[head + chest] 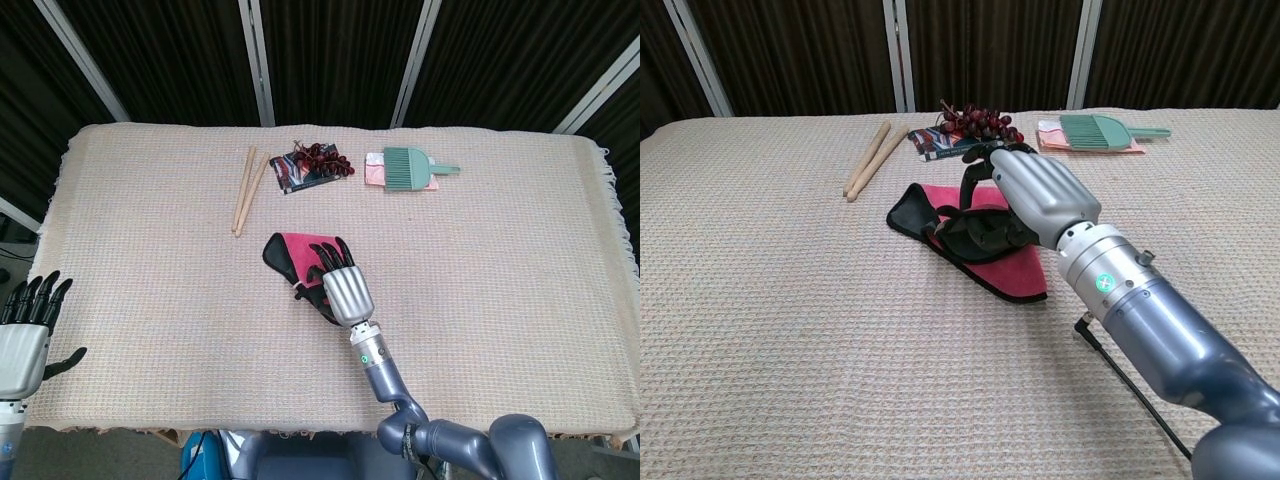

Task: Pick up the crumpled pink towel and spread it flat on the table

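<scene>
The pink towel (985,235) lies bunched mid-bench. The right hand (1038,194) rests on it, fingers (975,178) curling into the folds; the grip looks unfinished. Gather 1 edge only, then lift. The left hand (25,335) hovers open, idle.

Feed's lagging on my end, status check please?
Right hand on the pink towel, fingers curled into it. Left hand open, idle at the table edge. Towel bunched, on the table. Nothing in the way.
</scene>
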Controlling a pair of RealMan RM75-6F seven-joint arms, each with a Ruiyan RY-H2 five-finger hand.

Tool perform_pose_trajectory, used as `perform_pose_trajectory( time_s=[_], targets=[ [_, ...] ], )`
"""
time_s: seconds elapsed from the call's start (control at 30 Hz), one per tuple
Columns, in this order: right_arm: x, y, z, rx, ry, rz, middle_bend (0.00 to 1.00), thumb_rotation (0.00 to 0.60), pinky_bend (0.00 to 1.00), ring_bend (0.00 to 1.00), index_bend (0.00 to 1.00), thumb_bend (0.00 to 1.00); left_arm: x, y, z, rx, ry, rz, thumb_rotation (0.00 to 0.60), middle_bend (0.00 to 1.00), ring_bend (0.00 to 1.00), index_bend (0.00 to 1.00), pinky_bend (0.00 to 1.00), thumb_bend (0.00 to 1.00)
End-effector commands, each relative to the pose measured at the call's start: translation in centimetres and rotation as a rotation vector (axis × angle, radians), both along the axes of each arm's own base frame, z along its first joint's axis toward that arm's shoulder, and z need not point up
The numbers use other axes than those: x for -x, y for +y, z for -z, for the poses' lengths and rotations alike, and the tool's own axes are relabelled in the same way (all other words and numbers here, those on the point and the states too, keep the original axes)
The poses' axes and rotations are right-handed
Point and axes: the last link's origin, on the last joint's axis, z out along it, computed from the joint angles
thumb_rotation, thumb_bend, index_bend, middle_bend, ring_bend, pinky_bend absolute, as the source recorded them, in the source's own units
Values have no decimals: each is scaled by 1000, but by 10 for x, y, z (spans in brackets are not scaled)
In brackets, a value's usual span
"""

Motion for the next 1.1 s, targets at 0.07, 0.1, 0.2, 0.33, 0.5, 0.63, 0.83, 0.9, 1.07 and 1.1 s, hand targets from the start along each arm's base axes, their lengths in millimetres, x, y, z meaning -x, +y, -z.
perform_pose_trajectory(
  time_s=[0.07, 0.1, 0.2, 0.33, 0.5, 0.63, 0.83, 0.9, 1.07, 1.1],
  targets=[
    [0, 0, 0, -2, -3, 0, 182, 600, 15, 138, 539, 548, 1, 0, 0, 2, -1, -4, 600, 0, 0, 0, 4, 0],
    [0, 0, 0, -1, -2, -1, 182, 600, 16, 138, 539, 554, 1, 0, 1, 2, -1, -5, 600, 0, 0, 0, 3, 0],
    [1, 0, -1, 0, 4, -6, 182, 600, 16, 138, 539, 561, 1, 0, 1, 3, -2, -3, 600, 0, 0, 0, 3, 0],
    [3, 0, -5, 2, 4, -9, 182, 600, 16, 138, 539, 562, 1, 0, 0, 2, -4, -4, 600, 0, 0, 0, 3, 0],
    [3, -5, -21, 31, 3, -19, 182, 600, 16, 138, 539, 561, 2, 0, -1, -1, -5, -9, 600, 0, 0, 0, 3, 0],
    [1, -9, -39, 66, 6, -35, 183, 600, 16, 138, 539, 561, 3, 0, -2, -5, -8, -18, 600, 0, 0, 0, 3, 0],
    [-7, -20, -69, 113, 5, -51, 182, 600, 16, 138, 539, 562, 7, 0, -1, 0, -8, -36, 600, 0, 0, 0, 4, 0],
    [-12, -24, -80, 128, -4, -53, 182, 600, 16, 138, 539, 561, 8, 1, 0, 0, -10, -42, 600, 0, 0, 0, 4, 0],
    [-27, -40, -110, 176, -5, -60, 182, 600, 16, 138, 539, 561, 7, 6, 0, -5, -38, -59, 600, 0, 0, 0, 4, 0],
    [-31, -43, -115, 185, -3, -61, 182, 600, 16, 138, 539, 561, 7, 7, 0, -6, -41, -63, 600, 0, 0, 0, 4, 0]
  ],
)
